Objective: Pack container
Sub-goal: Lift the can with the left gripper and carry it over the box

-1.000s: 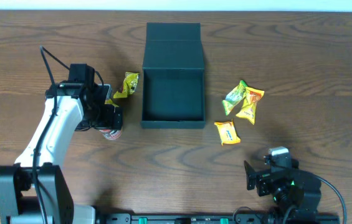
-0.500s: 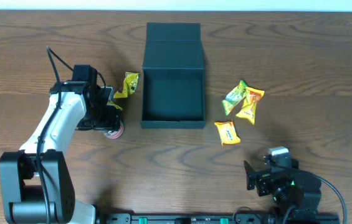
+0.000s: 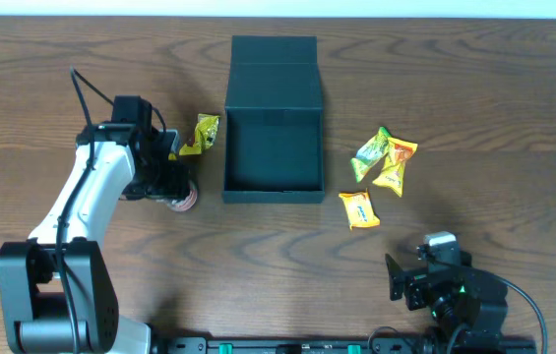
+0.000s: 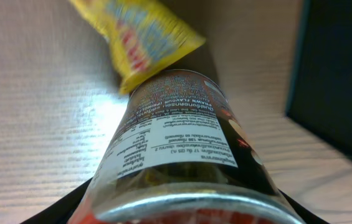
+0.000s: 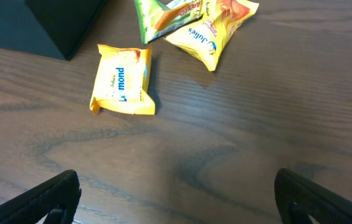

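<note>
The dark teal container (image 3: 273,187) stands open at the table's middle, its flap lid (image 3: 274,64) folded back and its inside bare. My left gripper (image 3: 171,185) is shut on a small red can (image 3: 183,197), just left of the container. In the left wrist view the can (image 4: 182,137) fills the frame, between the jaws (image 4: 182,214). A yellow snack packet (image 3: 204,134) lies just beyond it (image 4: 141,37). My right gripper (image 5: 185,205) is open and empty near the table's front edge (image 3: 425,280).
Right of the container lie a green packet (image 3: 367,153), an orange-yellow packet (image 3: 396,162) and a yellow biscuit packet (image 3: 359,208), which also shows in the right wrist view (image 5: 123,81). The container's wall (image 4: 344,68) is close on the can's right.
My left gripper has shifted slightly toward the far side of the table with the can, nearer the yellow packet. The right arm has not moved.
</note>
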You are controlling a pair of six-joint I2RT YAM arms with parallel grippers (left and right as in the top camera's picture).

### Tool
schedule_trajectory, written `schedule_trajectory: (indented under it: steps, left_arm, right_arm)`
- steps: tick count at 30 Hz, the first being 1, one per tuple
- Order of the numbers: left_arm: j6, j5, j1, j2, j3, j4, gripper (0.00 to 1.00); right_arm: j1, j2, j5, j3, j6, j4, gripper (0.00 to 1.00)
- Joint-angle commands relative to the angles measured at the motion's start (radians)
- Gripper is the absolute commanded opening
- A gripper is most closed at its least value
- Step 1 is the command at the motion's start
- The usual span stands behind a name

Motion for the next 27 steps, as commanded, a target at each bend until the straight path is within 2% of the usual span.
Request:
schedule_trajectory:
  steps: [1, 7, 12, 15, 18, 23, 27]
  left_arm:
    - [0.002, 0.067, -0.001, 0.003, 0.079, -0.015, 0.66]
    - [0.003, 0.196, -0.001, 0.003, 0.227, -0.058, 0.66]
    - [-0.01, 0.501, -0.001, 0.003, 0.327, -0.021, 0.66]
    - [-0.079, 0.656, -0.005, 0.004, 0.328, 0.037, 0.66]
    - [-0.128, 0.743, -0.024, 0.005, 0.31, 0.074, 0.66]
    - [-0.275, 0.789, -0.086, 0.013, 0.262, 0.169, 0.66]
    - [-0.439, 0.824, -0.162, 0.03, 0.203, 0.32, 0.66]
  right_arm:
    - [0.004, -0.005, -0.005, -0.009, -0.008, -0.002, 0.99]
    - [0.004, -0.005, -0.005, -0.009, -0.008, -0.002, 0.99]
    - [0.004, -0.005, -0.005, -0.009, -0.008, -0.002, 0.99]
    - [0.004, -0.005, -0.005, -0.009, -0.008, -0.002, 0.99]
    - [0.004, -0.005, -0.005, -0.009, -0.008, -0.002, 0.99]
    - [0.004, -0.005, -0.005, -0.009, -0.008, -0.002, 0.99]
    - [0.004, -0.005, -0.005, -0.009, -0.008, -0.002, 0.99]
